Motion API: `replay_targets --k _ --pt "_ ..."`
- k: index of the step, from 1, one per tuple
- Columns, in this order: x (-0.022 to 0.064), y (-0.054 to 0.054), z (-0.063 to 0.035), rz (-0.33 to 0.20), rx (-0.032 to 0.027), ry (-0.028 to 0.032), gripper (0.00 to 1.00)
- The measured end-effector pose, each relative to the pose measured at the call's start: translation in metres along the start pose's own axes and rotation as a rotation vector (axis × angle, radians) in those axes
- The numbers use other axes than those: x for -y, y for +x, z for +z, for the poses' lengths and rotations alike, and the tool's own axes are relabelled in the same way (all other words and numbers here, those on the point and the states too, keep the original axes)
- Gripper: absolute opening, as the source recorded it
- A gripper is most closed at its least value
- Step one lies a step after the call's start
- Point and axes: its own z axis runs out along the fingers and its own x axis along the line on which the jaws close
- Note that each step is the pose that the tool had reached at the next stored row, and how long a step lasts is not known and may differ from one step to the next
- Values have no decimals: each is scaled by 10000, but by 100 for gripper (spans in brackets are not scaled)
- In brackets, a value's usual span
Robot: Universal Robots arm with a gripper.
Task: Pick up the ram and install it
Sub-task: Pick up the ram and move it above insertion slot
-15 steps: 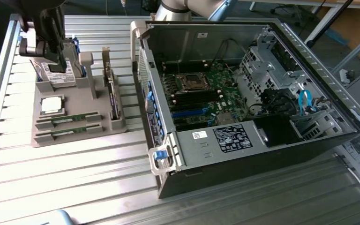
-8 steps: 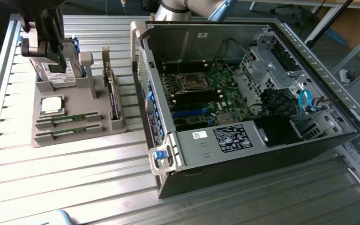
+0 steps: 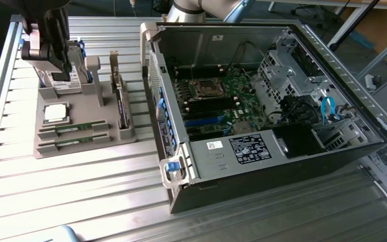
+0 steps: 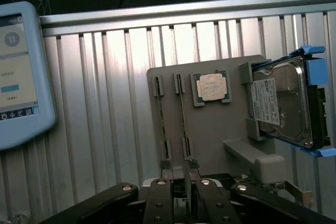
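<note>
Ram sticks (image 3: 73, 127) sit side by side in slots of the grey holder (image 3: 103, 115), gripper (image 4: 181, 171) hanging above it, fingers (image 4: 164, 195) slightly parted and empty, and I reckon a skewed descent could snag the neighbouring stick or a slot wall.

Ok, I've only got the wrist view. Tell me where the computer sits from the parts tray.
Observer: The open computer case lies right beside the parts tray, on the exterior view's right.
Operator: Give me what's inside it.
Observer: A green main board, with black memory slots next to the processor socket.
Operator: Now place the claw.
Observer: The arm comes in at the exterior view's top left. Its claw shows in front of the hard drive, apart from the memory sticks.
</note>
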Motion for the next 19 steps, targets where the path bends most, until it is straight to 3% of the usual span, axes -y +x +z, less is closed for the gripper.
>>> replay_targets --k 1,19 --pt "0 0 0 0 0 0 30" --pt "-11 3 80 0 1 0 30"
